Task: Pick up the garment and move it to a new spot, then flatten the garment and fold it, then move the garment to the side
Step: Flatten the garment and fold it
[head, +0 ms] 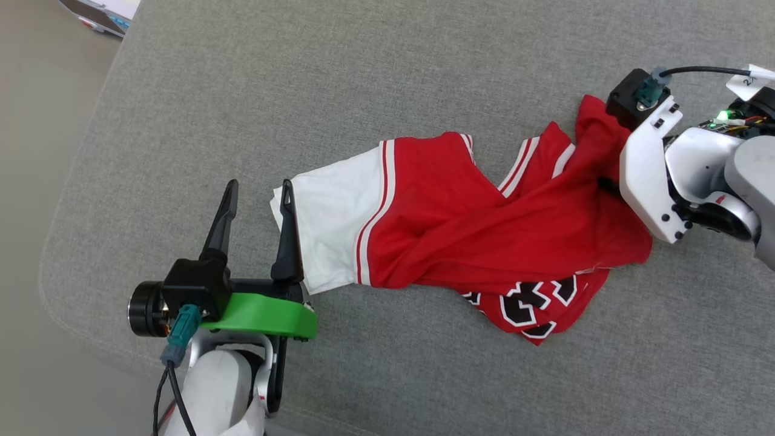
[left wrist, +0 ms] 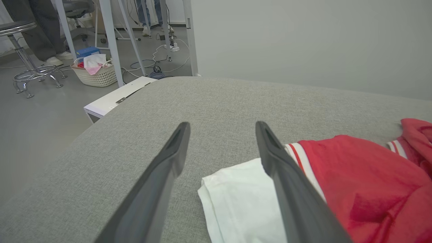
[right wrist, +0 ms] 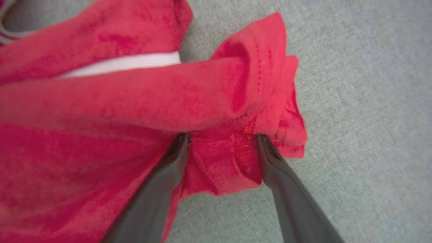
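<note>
The garment [head: 484, 224], red with a white sleeve [head: 330, 218] and striped trim, lies crumpled and stretched out across the grey cushion [head: 363, 72]. Part of its black print [head: 533, 303] shows at the lower hem. My left gripper [head: 259, 184] stands open at the sleeve end. Its right finger [left wrist: 287, 189] lies over the edge of the white sleeve [left wrist: 236, 199], while the left finger rests over bare cushion. At the garment's other end is my right gripper [right wrist: 223, 136], fingers spread wide with a bunch of red fabric [right wrist: 222, 162] between them. In the head view its fingers are mostly hidden beneath its own white housing.
The cushion's rounded left edge [head: 66, 200] drops to the floor. Beyond the cushion's far edge, the left wrist view shows a white low board [left wrist: 114, 98], a wicker basket [left wrist: 94, 72], a metal stool [left wrist: 23, 50] and a person's legs [left wrist: 44, 33].
</note>
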